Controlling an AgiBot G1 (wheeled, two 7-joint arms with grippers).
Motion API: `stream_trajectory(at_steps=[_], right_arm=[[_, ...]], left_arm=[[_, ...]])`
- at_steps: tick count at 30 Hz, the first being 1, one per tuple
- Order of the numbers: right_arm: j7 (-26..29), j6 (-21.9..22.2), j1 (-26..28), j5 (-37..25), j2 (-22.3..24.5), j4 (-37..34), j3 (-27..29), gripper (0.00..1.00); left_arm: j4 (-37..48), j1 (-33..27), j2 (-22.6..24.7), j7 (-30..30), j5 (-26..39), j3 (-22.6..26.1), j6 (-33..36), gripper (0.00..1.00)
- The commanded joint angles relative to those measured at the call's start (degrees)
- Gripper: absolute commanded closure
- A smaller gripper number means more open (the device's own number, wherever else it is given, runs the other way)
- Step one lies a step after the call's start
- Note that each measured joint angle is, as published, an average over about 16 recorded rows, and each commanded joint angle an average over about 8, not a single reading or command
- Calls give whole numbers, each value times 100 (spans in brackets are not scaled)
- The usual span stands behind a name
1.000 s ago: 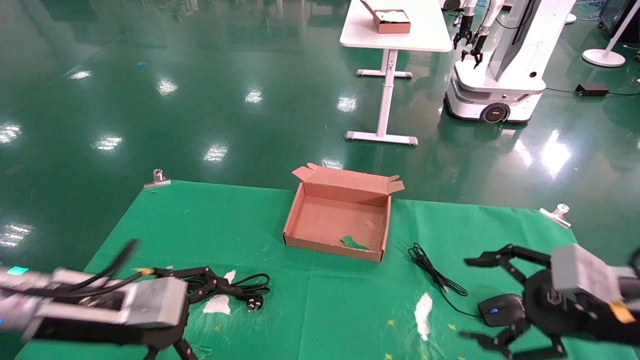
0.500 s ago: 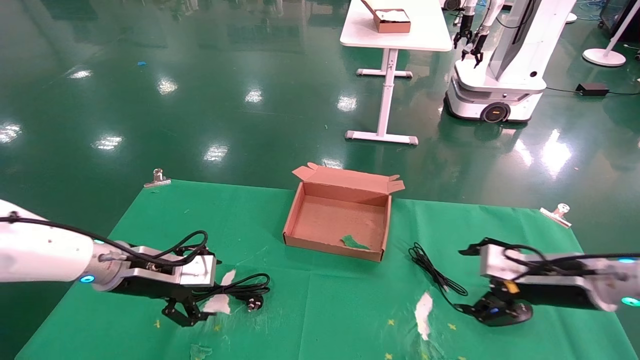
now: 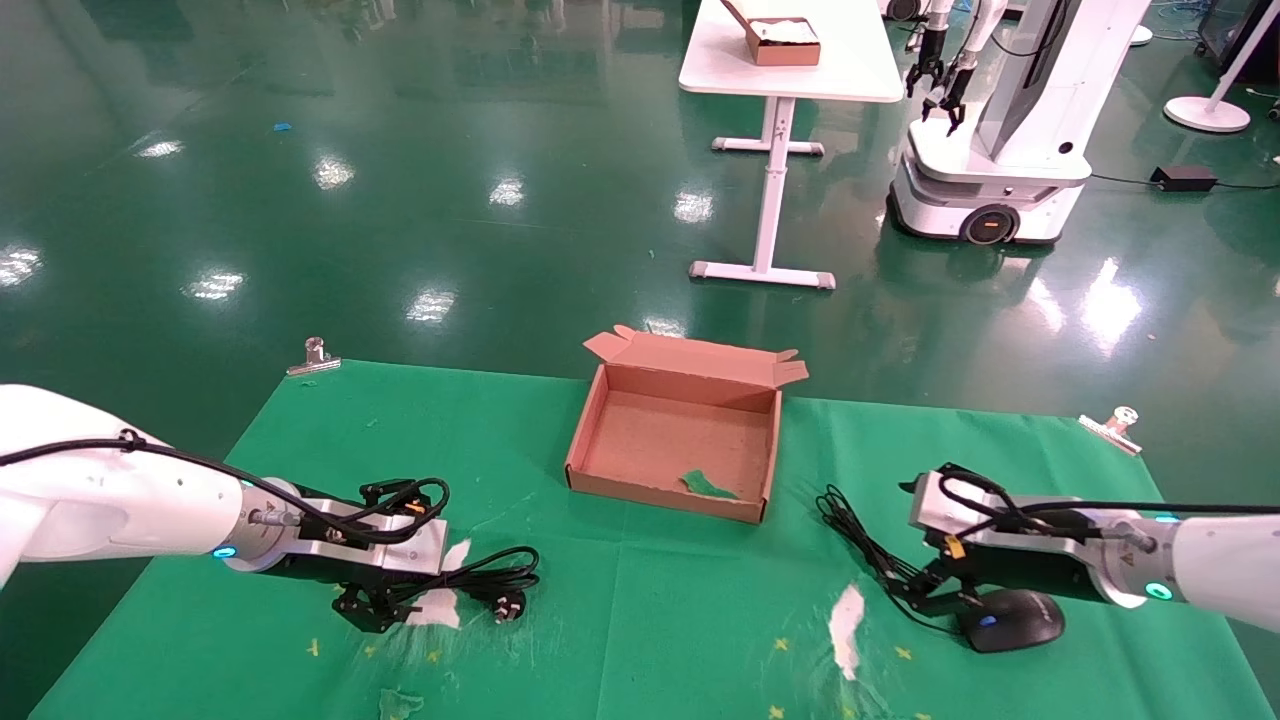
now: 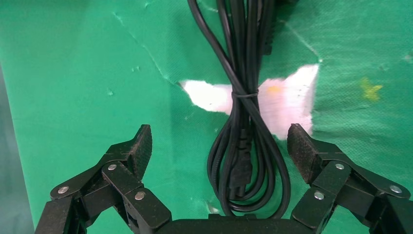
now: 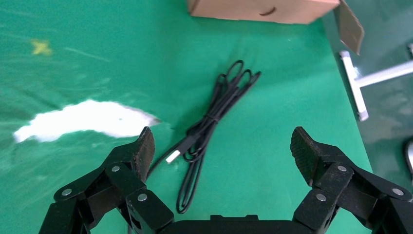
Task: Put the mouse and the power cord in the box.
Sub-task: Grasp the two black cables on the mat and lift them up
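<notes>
Straddling the floppy power cord (image 4: 246,141), the left gripper (image 4: 220,146), fingers spread, should pinch its tied waist; the right gripper (image 5: 221,148) gapes near the mouse (image 3: 1010,619).

Brown box (image 3: 677,497) on green cloth (image 3: 640,640) w/ white torn patches; black power cord (image 3: 478,578) left of box, black mouse (image 3: 1010,620) w/ blue dot right.

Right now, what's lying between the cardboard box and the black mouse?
In the head view, the mouse's thin bundled wire lies on the green cloth between the box and the mouse, with the right gripper low over it.
</notes>
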Motion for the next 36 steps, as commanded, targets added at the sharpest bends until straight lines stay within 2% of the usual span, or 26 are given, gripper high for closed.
stream_trajectory(at_steps=[1,23,24,28,31,32,36], right_arm=[[-39,110,-9,60,-54,-102,43,0],[-65,531,-353,337,-182,-327,236,0],[-64,543,-363,339,-180,-326,238,7],[-71,584,-389,347,-173,-314,243,57],[-80,609,-401,350,-170,-308,245,94],[-82,616,-404,351,-171,-307,246,100],[-86,633,-412,356,-174,-308,249,100]], left_arm=[[125,-9,68,69,9,3,-106,0],[515,13,153,413,-181,-133,-513,0],[518,14,154,429,-186,-136,-517,0],[538,18,165,477,-187,-137,-540,2],[556,18,174,494,-185,-134,-565,25],[563,18,178,497,-185,-133,-575,35],[577,19,186,504,-189,-133,-599,83]])
